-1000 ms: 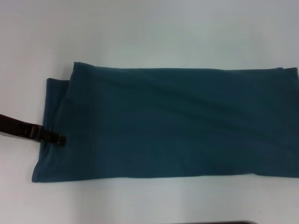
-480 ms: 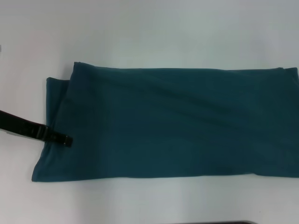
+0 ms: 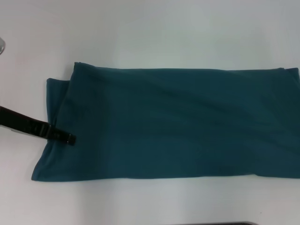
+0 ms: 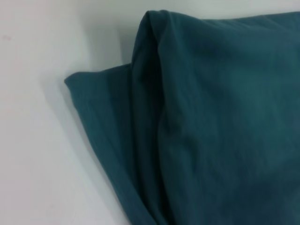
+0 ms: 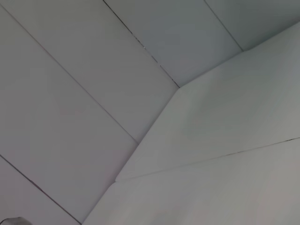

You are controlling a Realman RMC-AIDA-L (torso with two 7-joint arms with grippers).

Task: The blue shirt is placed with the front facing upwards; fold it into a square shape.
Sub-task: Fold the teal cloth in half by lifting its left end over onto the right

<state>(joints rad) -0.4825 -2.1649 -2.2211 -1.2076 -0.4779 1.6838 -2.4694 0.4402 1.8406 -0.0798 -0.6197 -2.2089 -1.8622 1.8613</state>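
Lying flat on the white bench (image 3: pixel 150 28), the blue shirt (image 3: pixel 178 124) forms a long folded band. The left pincer (image 3: pixel 70 139) reaches over its near left end, tip on the cloth; whether clenched or released, I cannot tell.

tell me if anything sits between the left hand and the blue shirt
Nothing visible does. The left hand is already over the left end of the blue shirt, which lies folded into a long band on the white table. No other object shows near it.
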